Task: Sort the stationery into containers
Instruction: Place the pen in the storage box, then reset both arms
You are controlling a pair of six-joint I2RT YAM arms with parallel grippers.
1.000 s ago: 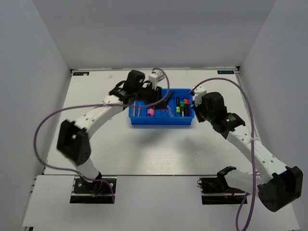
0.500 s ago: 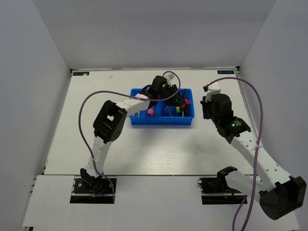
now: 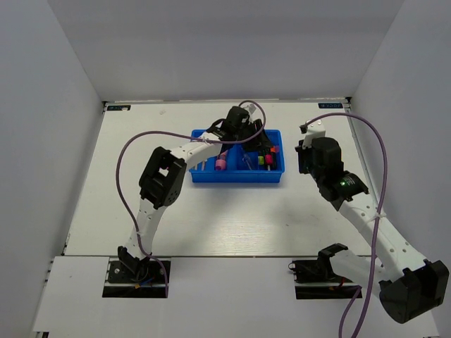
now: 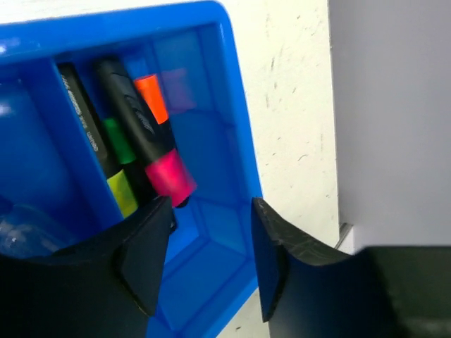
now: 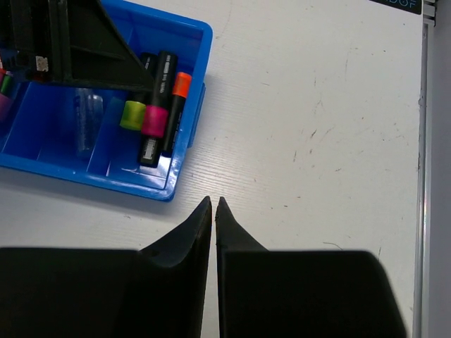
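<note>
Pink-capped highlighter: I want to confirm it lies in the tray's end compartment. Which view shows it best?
Left wrist: the pink-capped highlighter is close and sharp, lying on other highlighters in the blue tray's end compartment. Right wrist shows it smaller; the top view gives only a coloured speck.

Little text legible anywhere. Black highlighter barrels in the end compartment of the blue tray carry white print along their length, seen in both wrist views, but it's too blurred & small to read. Far-left sticker, dark, at the far left corner of the desk, and far-right sticker, at the far right corner, show pale marks, too tiny to make out clearly from top cam. Dark label at desk edge in right wrist view: pale letters partly cut off by the frame, look like 'DOF'
</note>
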